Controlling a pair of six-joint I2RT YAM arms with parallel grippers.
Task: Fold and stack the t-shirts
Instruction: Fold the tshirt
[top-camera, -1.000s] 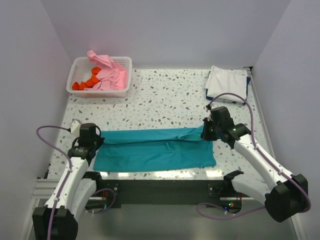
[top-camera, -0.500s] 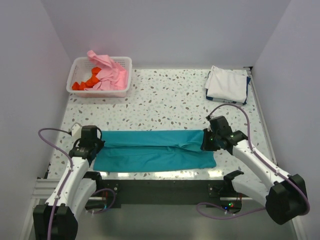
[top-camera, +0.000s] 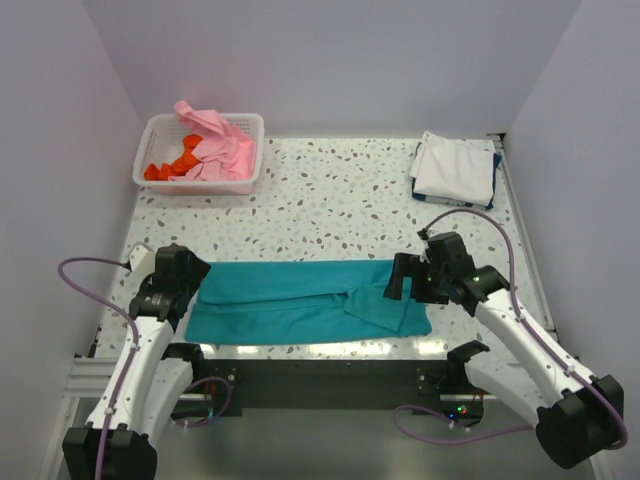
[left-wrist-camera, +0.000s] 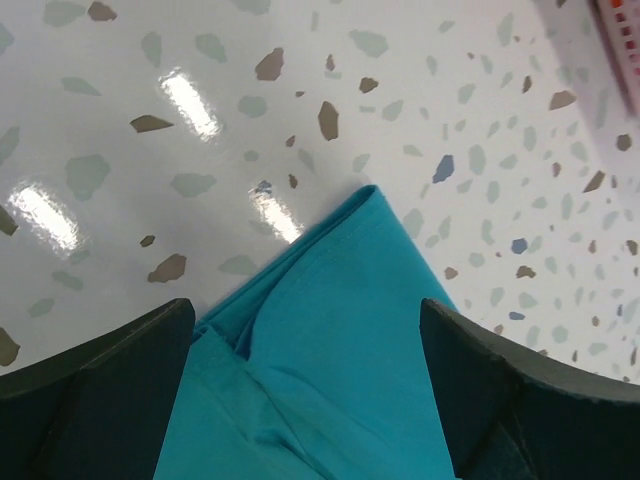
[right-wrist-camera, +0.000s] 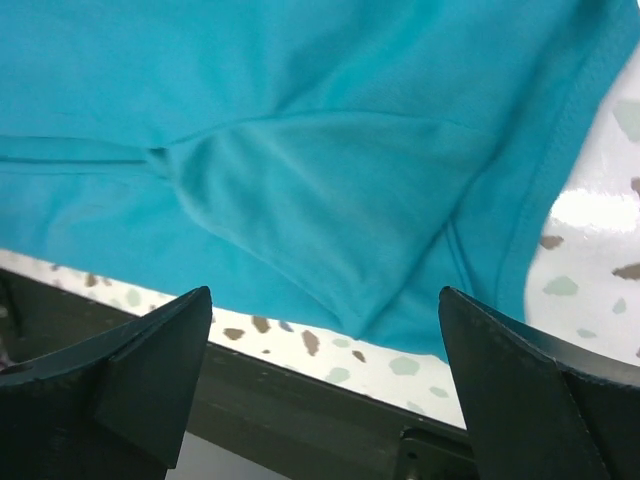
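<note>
Teal t-shirt lay flat on the speckled tabletop near its front edge, folded lengthwise into a long band running left-right btwn the two arms. Left tool hung over the band's left end, fingers spread wide apart w/ nothing gripped. Its wrist view showed the shirt's pointed corner under the gap, w/ bare tabletop beyond. Right tool was over the band's right end, likewise spread apart & holding nothing. Below it the cloth had a diagonal crease & a loose flap, hem close to the tabletop's front edge. Whether either tool touched the cloth: couldn't tell.

Far left corner: white slatted basket w/ a pink t-shirt spilling over the rim & an orange-red t-shirt inside. Far right corner: folded white t-shirt resting on a dark blue t-shirt, well apart from the teal t-shirt.
</note>
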